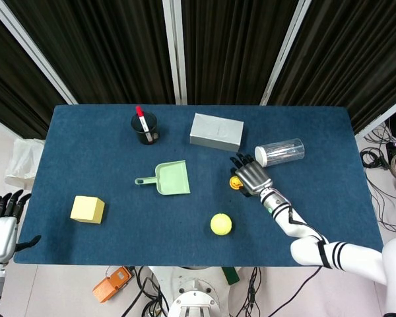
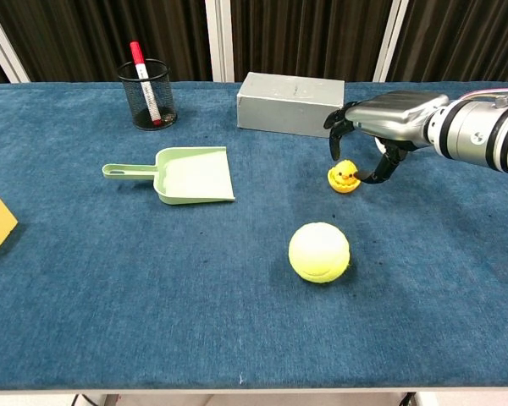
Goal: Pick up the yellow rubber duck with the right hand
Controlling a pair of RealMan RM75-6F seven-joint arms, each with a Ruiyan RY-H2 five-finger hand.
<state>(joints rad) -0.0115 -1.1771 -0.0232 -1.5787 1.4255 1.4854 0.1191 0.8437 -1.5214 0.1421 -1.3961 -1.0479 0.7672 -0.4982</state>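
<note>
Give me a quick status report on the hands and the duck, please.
Left hand open, beside the table. Right hand curled over yellow rubber duck, grip unclear. Duck sits on small yellow fluted cup. Nothing blocking.

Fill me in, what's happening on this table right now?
The right robot hand is over the yellow rubber duck, fingers curled down around it. The duck sits in or right above a small yellow cup on the blue table; whether the fingers actually grip it is hard to tell. The left robot hand hangs off the table's left edge, holding nothing.
</note>
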